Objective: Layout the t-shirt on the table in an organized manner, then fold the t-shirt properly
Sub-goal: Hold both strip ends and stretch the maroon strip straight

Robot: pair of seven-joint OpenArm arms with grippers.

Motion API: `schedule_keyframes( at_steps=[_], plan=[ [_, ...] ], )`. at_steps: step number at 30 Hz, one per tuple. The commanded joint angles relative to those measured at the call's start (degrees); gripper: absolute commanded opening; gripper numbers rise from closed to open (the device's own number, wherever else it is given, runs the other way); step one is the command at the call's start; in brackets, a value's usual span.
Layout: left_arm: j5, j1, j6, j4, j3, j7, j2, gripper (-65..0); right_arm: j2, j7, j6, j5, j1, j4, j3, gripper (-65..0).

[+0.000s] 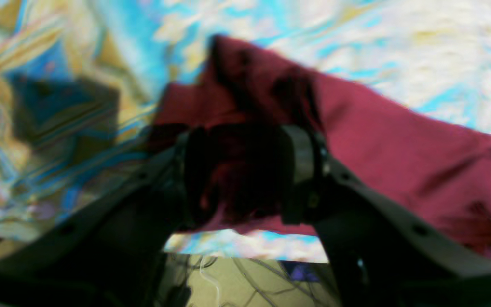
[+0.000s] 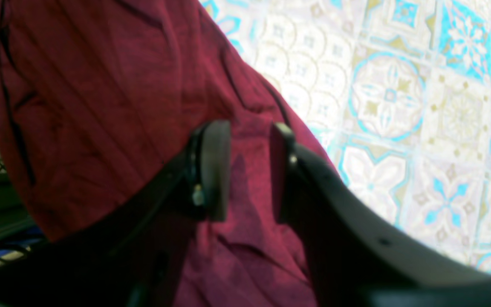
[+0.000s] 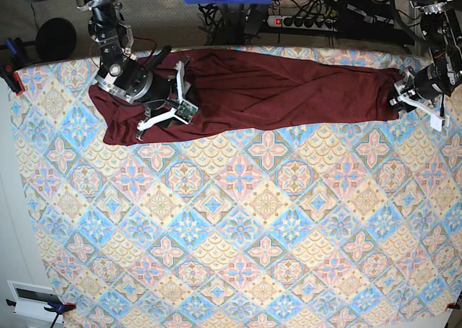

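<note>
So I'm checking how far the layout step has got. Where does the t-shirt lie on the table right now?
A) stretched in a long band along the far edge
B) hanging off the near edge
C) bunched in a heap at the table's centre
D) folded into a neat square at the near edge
A: in the base view the t-shirt runs as a long band along the far edge of the table, between the two arms.
</note>
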Motion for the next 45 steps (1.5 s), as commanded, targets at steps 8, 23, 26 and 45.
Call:
schedule_keyframes(
  at_steps=[8,23,26,45],
  plan=[
    [-2.61,0.85,-0.02,1.48,-0.67,-0.4,-1.72,-30.5,0.14,1.35,-0.27,0.56,0.51,1.06,0.29,-49.5],
    [2.4,0.23,-0.11,-2.92,-0.59,-0.58,-2.68,-24.2,0.14,1.35,-0.27,0.56,0.42,1.15,0.11,-49.5],
    [4.77,-1.44,-0.11,-6.08,-0.5,-0.58,-2.68,-24.2,0.14,1.35,-0.27,0.56,0.42,1.15,0.11,-49.5],
    [9.87,-3.46,-0.2,-6.52,5.74,-0.84,-2.42,-23.9,0.14,1.35,-0.27,0.56,0.42,1.23,0.02,-49.5]
  ],
)
